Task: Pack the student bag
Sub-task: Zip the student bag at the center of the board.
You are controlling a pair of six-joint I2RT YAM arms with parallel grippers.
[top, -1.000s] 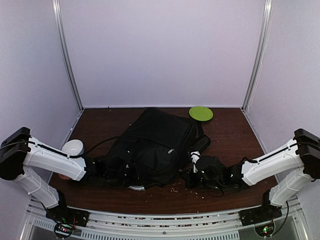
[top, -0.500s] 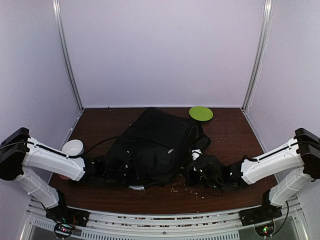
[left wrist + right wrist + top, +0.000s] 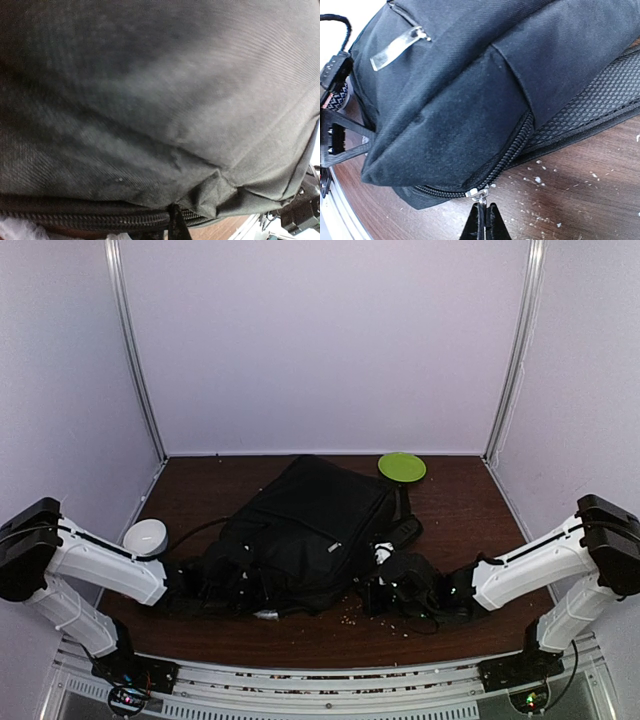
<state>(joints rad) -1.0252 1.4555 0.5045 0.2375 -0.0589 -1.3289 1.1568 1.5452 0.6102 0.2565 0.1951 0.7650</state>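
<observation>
The student bag (image 3: 310, 525) is a large black backpack lying flat in the middle of the table. My right gripper (image 3: 383, 590) is at its near right corner. In the right wrist view the right gripper (image 3: 484, 220) is shut on the metal zipper pull (image 3: 481, 196), whose slider sits on the bag's corner zip. My left gripper (image 3: 228, 585) is at the bag's near left edge. In the left wrist view black bag fabric (image 3: 160, 100) fills the frame, and the left gripper (image 3: 176, 226) shows as one dark wedge pinching puckered fabric just above the zip.
A green plate (image 3: 401, 466) lies at the back right. A white round bowl (image 3: 146, 536) stands beside my left arm. Pale crumbs (image 3: 350, 616) are scattered on the brown table in front of the bag. Something white (image 3: 15, 231) shows under the bag's zip.
My right gripper has moved a little to the left with the zipper pull in it. The bag's near right corner has shifted with it. The left gripper has also moved a little to the left.
</observation>
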